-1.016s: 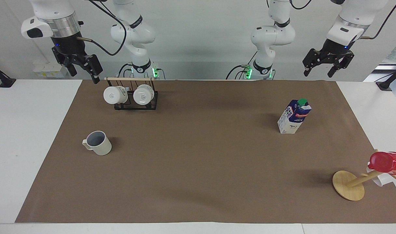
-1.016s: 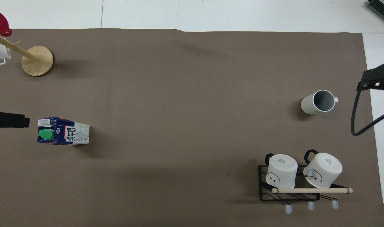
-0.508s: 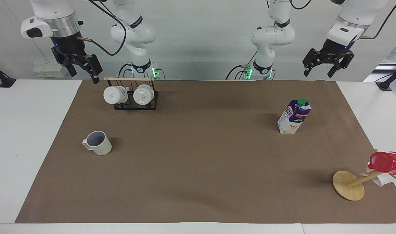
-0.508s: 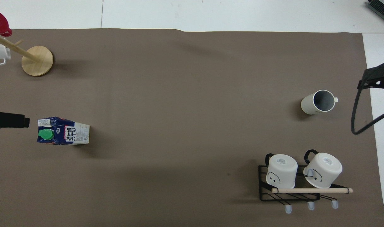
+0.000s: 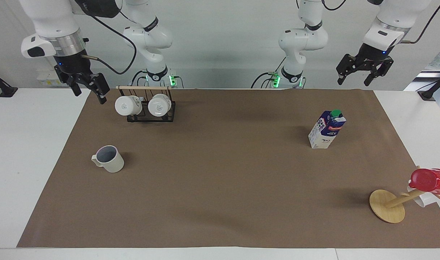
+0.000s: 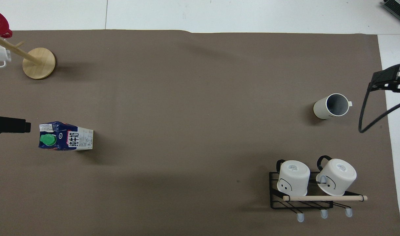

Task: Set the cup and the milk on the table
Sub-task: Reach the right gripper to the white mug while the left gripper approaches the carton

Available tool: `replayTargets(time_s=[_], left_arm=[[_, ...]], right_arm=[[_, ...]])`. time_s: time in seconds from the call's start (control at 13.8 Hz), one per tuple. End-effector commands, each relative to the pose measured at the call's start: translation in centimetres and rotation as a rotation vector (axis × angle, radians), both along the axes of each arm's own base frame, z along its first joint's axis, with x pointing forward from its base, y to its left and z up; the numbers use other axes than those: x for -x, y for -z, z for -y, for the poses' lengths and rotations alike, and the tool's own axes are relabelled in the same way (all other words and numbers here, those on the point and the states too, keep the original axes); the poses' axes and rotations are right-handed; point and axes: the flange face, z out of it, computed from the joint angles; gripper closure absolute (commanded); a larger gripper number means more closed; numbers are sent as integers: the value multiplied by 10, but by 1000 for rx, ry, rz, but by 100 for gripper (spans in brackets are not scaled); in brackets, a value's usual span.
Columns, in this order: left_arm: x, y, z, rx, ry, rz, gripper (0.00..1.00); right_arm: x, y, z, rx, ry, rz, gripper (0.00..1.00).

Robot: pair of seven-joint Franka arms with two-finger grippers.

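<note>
The cup [image 5: 109, 159] stands upright on the brown paper of the table [image 5: 220, 187] toward the right arm's end; it also shows in the overhead view [image 6: 331, 106]. The milk [image 5: 327, 130] stands upright on the paper toward the left arm's end and shows in the overhead view [image 6: 65, 136] too. My right gripper [image 5: 90, 95] hangs open and empty in the air over the paper's edge, apart from the cup. My left gripper [image 5: 352, 82] hangs open and empty in the air, apart from the milk. In the overhead view the right gripper [image 6: 383, 80] and the left gripper [image 6: 22, 125] show at the edges.
A black wire rack [image 5: 146, 108] with two white mugs stands near the right arm's base. A wooden mug tree [image 5: 387, 206] with a red cup [image 5: 429, 180] leans at the left arm's end, farther from the robots than the milk.
My right gripper has shifted a little toward its end of the table and slightly lower, away from the rack. The left arm, cup and milk have not moved.
</note>
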Motion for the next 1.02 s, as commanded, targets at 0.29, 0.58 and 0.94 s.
replayTargets(time_s=[0.29, 0.58, 0.94], left_arm=[[2, -7, -2, 1, -11, -5, 0], [2, -7, -2, 1, -11, -5, 0], [2, -7, -2, 2, -11, -5, 0]], right_arm=[[-12, 119, 25, -11, -18, 12, 0], [-20, 185, 36, -6, -12, 26, 0], [-28, 234, 76, 12, -78, 28, 0]])
